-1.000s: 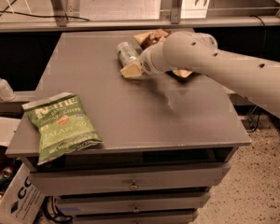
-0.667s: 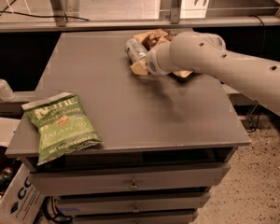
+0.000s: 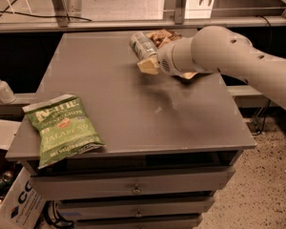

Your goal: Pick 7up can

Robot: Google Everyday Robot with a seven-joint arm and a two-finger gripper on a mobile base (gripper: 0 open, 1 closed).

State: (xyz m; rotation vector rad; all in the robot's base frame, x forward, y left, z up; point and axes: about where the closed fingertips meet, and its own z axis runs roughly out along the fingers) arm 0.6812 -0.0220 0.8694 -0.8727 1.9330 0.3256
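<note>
While my gripper (image 3: 145, 57) hung over the far side of the table (image 3: 190, 123), clamped on the tilted 7up can (image 3: 142, 46), a brown snack bag (image 3: 163, 35) lay just behind it, partly hidden by my arm. A green chip bag (image 3: 62, 128) lay well apart at the front-left corner, reaching the front edge, with bare tabletop between.

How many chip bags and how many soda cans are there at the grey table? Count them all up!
Chip bags: 2, the green chip bag and the brown chip bag.
Cans: 1, the 7up can, held tilted in the gripper over the far side of the table.
Total: 3
</note>
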